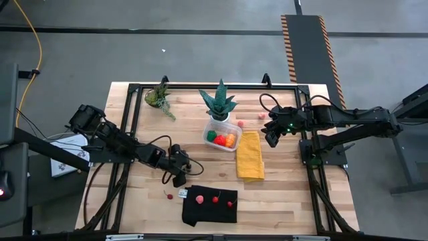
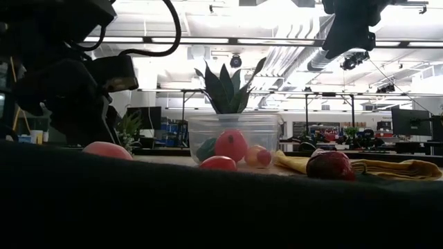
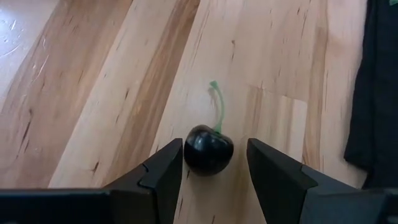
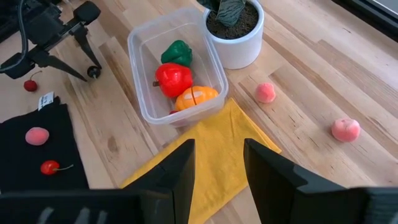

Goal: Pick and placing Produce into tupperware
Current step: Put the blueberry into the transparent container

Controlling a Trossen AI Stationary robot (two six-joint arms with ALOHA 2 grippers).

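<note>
A dark cherry with a green stem lies on the bare wood. My left gripper is open and low over it, one finger on either side; one finger stands very close to it and a gap shows at the other. In the high view the left gripper is above the black cloth's far left corner. The clear tupperware holds green, red and orange produce. My right gripper is open and hovers over the yellow cloth, to the right of the tupperware.
A black cloth at the near edge carries three red and pink pieces. A red cherry lies on the wood left of it. Two pink fruits lie right of the white plant pot. A second plant lies far left.
</note>
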